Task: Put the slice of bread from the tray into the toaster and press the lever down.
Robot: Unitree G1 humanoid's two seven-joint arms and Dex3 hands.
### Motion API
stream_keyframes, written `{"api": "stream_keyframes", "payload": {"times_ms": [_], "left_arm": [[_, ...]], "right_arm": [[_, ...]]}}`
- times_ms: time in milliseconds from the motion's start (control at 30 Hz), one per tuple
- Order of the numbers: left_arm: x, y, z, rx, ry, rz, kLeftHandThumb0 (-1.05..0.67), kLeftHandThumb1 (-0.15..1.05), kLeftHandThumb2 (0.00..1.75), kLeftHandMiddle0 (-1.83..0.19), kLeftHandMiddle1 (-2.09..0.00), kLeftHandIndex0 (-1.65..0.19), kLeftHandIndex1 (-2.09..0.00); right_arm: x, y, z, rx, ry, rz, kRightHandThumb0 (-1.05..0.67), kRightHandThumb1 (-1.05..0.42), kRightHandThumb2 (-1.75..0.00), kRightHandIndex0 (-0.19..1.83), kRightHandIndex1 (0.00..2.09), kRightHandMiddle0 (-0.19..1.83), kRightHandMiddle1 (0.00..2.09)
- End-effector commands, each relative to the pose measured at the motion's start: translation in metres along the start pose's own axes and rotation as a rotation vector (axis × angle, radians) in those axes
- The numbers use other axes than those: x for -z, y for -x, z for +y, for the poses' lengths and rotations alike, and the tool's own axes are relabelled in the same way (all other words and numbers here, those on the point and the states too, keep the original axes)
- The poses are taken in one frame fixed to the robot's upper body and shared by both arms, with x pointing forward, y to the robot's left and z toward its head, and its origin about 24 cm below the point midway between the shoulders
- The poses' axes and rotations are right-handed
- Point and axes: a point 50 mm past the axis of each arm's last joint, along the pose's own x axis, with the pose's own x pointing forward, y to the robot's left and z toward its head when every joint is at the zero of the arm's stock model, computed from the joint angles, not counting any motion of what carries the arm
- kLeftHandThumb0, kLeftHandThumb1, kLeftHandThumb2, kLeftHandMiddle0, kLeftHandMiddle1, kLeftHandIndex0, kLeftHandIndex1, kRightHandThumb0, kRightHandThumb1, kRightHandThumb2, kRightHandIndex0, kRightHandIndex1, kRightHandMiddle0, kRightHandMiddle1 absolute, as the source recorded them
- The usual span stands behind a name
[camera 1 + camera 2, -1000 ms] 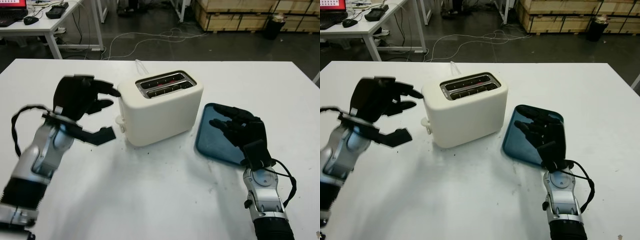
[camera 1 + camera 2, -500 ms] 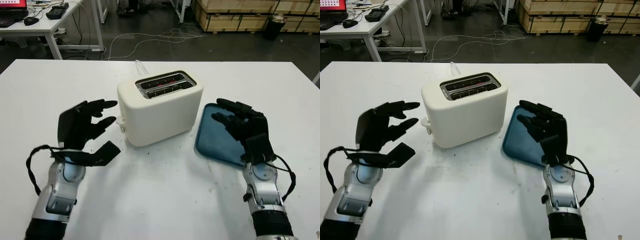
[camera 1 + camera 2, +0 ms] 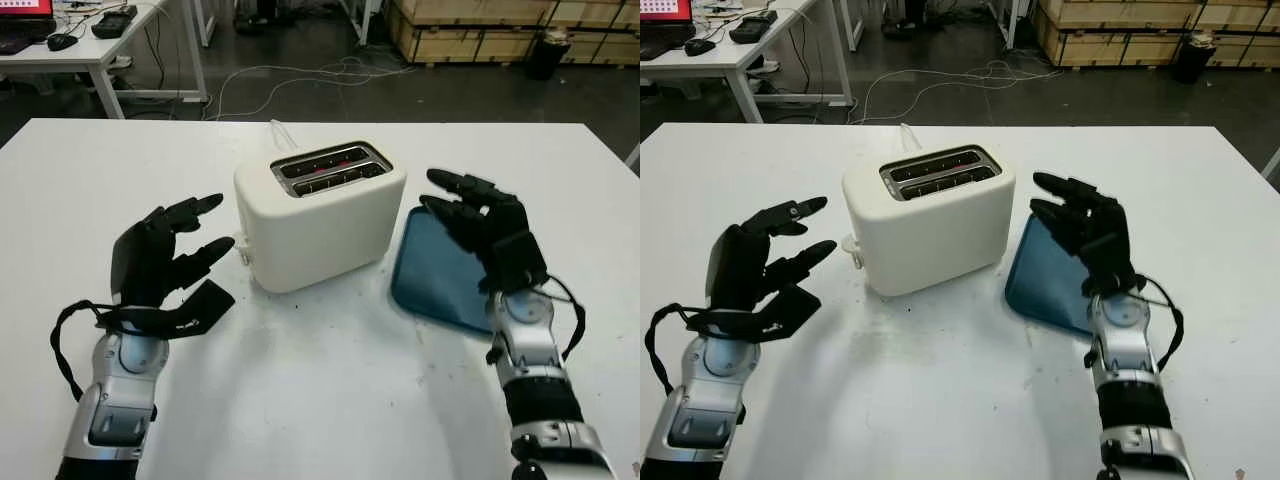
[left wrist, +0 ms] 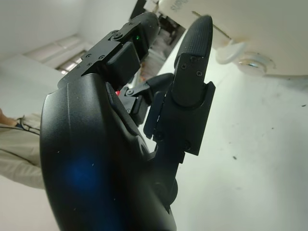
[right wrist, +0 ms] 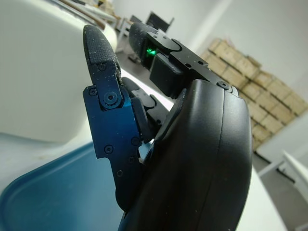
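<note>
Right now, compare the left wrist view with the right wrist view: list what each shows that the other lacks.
Left wrist view: the open left hand by the toaster's lever knob, bare white table, and a person's sleeve at the edge.
Right wrist view: the open right hand over the blue tray, and stacked crates behind.
Shared: the cream toaster.

Bright, even overhead light, soft shadows on the white table point(image 3: 320, 400), blurred wrist-view backgrounds.
</note>
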Motion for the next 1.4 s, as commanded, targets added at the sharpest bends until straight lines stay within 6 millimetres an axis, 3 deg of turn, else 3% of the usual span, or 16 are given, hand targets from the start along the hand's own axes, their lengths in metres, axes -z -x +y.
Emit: {"api": "stream_keyframes", "payload": {"times_ms": [0,267,567,833,1367], "left_arm": [[-0.005,-0.010,0.014,-0.011,-0.028,-0.040,-0.73,0.92,0.32,-0.47,-0.96,-0.78,-0.01],[-0.009,-0.039,0.046,-0.002,-0.120,-0.116,-0.70,0.92,0.21,-0.59,-0.89,-0.87,-0.05],[-0.012,-0.064,0.062,0.049,-0.276,-0.149,-0.70,0.92,0.06,-0.76,-0.81,-0.96,-0.07],[-0.016,-0.073,0.058,0.092,-0.309,-0.176,-0.64,0.90,0.01,-0.81,-0.77,-0.99,-0.07],[-0.015,-0.072,0.053,0.118,-0.304,-0.164,-0.61,0.92,0.00,-0.77,-0.82,-0.98,-0.05]], "right_arm": [[-0.012,-0.012,-0.010,-0.018,0.059,-0.029,-0.70,-0.92,-0.02,0.92,0.02,0.84,0.00],[-0.038,-0.033,-0.034,-0.077,0.171,-0.073,-0.68,-0.86,0.00,0.90,0.01,0.82,0.00],[-0.057,-0.048,-0.046,-0.121,0.351,-0.068,-0.72,-0.82,0.00,0.95,0.03,0.85,0.01],[-0.064,-0.054,-0.046,-0.154,0.442,-0.035,-0.68,-0.80,0.00,0.94,0.01,0.85,0.00],[-0.072,-0.056,-0.041,-0.181,0.505,-0.012,-0.61,-0.79,0.00,0.91,0.00,0.82,0.00]]}}
